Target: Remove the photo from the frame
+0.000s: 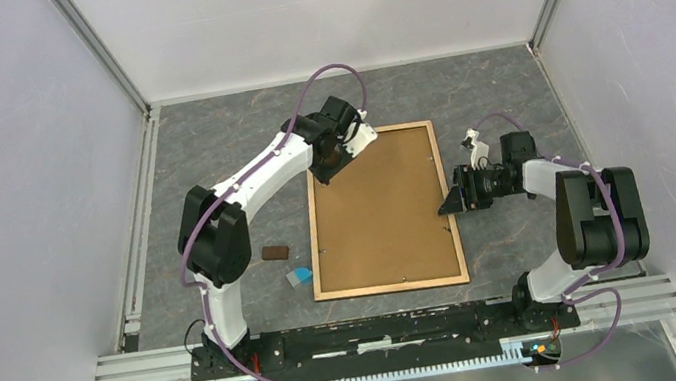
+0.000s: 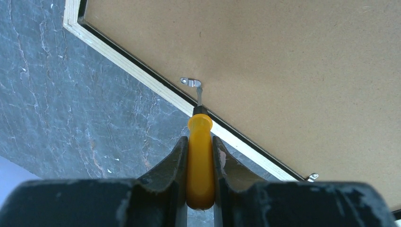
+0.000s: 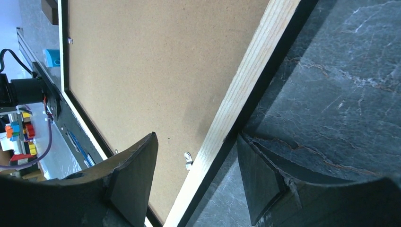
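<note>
Frame lay back-up on your counter in the centre of the overhead view, its long axis running bottom to top. Your left hand, at the frame's upper-left corner, pinched a yellow screwdriver, tip at a metal tab. Your right hand, spread, straddled the right rim.

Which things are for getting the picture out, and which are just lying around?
For the job:
- frame, lying back side up
- brown backing board
- metal clip
- yellow-handled screwdriver, held in the left jaws, tip at the clip
- right jaws, open astride the frame's edge

Just lying about:
- small brown block
- small blue object
</note>
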Robot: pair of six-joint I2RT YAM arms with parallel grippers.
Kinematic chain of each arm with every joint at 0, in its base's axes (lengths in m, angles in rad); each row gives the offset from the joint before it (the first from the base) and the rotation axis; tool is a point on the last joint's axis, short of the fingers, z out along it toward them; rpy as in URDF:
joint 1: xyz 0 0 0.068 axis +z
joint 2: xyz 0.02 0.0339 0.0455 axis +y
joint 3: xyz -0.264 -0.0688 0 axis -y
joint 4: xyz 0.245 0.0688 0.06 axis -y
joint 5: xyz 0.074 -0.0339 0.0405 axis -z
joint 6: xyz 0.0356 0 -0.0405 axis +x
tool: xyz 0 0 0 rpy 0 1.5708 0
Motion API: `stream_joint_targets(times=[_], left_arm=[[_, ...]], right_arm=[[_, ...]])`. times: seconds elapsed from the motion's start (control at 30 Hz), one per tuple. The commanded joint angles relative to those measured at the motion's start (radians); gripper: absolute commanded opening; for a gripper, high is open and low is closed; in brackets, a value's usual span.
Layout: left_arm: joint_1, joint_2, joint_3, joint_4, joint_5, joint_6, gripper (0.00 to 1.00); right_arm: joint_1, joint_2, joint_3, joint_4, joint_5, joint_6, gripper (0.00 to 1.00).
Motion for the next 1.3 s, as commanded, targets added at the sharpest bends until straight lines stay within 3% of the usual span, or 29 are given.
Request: stream_joint_targets(times=[0.0,0.63,0.9,1.07,1.27], left_arm=[[-0.009,-0.017,0.002,0.029,0.024,-0.051,0.02],[0.052,-0.029,-0.021,0.191,0.04,-0.12,0.02],[0.113,-0.131,0.036,0.078,0.215,-0.156,0.02],[0.18,-0.213,-0.019,0.041,0.33,-0.208,0.02],[0.252,-0.295,-0.097,0.023,0.409,-0.237,0.02]], right_arm=[[0.013,0.008,-0.056,-0.04,0.069,-0.018,0.7],[0.013,-0.058,-0.058,-0.042,0.066,-0.053,0.7],[0.02,-0.106,0.173,-0.271,0.078,-0.365,0.7],[0.183,-0.208,0.263,-0.395,0.127,-0.573,0.75],[0.461,-0.318,0.219,-0.407,0.233,-0.689,0.83]])
